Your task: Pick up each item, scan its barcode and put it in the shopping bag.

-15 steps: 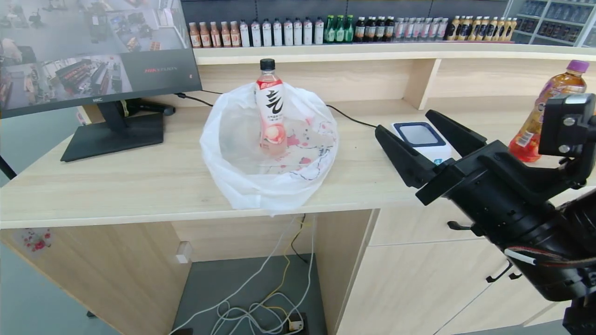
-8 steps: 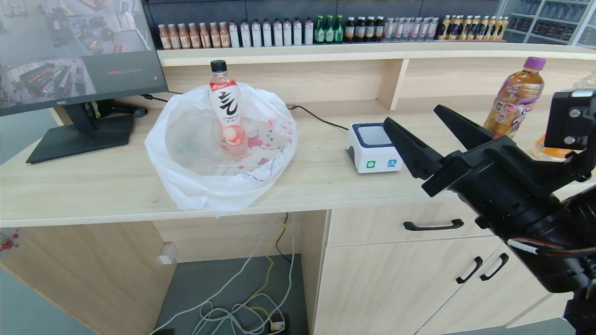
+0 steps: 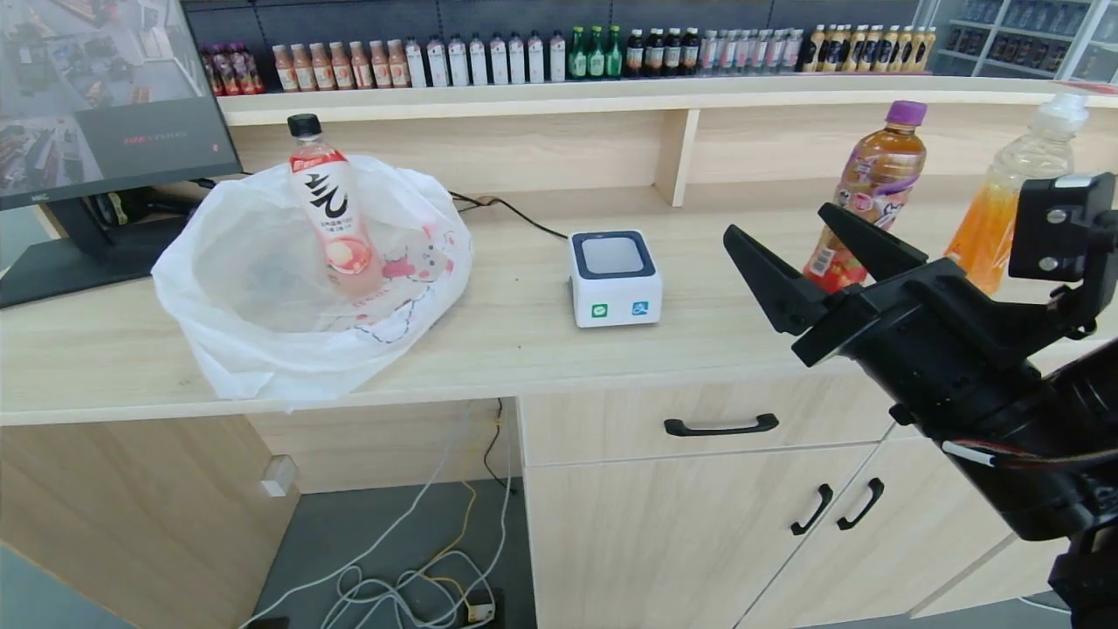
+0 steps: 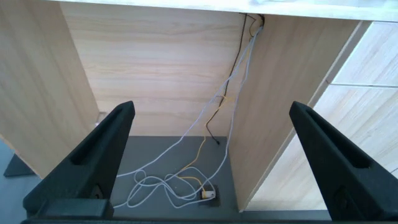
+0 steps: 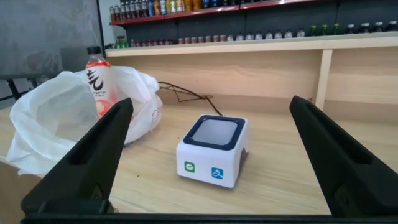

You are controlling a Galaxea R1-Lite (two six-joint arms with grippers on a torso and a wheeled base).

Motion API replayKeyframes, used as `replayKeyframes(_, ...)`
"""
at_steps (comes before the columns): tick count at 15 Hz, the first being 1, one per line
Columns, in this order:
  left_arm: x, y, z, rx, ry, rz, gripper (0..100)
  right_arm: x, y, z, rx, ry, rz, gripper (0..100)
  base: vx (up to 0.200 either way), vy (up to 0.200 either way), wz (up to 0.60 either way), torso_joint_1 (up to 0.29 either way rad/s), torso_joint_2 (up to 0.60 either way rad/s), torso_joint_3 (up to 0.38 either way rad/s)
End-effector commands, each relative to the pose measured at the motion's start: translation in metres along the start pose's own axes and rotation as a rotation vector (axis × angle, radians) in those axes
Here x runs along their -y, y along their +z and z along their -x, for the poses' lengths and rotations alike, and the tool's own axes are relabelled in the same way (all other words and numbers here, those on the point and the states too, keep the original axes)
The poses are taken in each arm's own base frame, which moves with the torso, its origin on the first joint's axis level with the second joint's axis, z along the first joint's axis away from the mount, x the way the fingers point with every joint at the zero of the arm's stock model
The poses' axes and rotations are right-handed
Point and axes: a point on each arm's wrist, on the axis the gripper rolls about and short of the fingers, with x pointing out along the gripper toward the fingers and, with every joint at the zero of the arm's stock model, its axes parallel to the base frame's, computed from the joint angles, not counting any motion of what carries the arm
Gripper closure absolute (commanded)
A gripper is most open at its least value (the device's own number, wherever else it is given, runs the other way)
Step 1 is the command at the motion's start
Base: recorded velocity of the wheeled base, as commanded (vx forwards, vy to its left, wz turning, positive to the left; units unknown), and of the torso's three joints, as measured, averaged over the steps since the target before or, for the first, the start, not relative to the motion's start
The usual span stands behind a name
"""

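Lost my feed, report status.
Left gripper and right gripper open, empty. Pink bottle in bag; purple-capped bottle, orange bottle on counter. Scanner unobstructed.

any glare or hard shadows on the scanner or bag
Head view: the scanner has a pale sheen on its window, no harsh glare; the bag throws only a faint shadow on the counter. Right wrist view: same sheen on the window.

Pretty clearly a small shop, right at the checkout. There's a long light-wood counter (image 3: 524, 341) with a drawer (image 3: 603, 428) under it, and a row of bottled drinks (image 3: 559, 57) lined up on the dark wall behind. More stocked shelving (image 3: 1013, 39) sits off in the far right corner. On the counter are a little white barcode scanner (image 3: 614, 278), a plastic shopping bag (image 3: 253, 332) and a monitor (image 3: 105, 96) showing split security-camera feeds.
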Motion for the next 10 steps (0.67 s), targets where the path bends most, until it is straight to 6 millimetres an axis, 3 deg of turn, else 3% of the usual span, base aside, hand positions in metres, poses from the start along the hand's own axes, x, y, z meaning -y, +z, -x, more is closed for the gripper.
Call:
replayKeyframes(1,0.0,0.0,0.0,0.0,0.0,0.001,0,-0.0003,-0.0044,-0.0019,-0.011,0.0,0.001,0,0.0,-0.2,0.0,0.007,0.01,0.007)
replayKeyframes(10,0.0,0.0,0.0,0.0,0.0,0.001,0,0.0001,-0.0065,-0.0004,-0.022,0.0,0.003,0,0.0,-0.2,0.0,0.001,0.0,0.003)
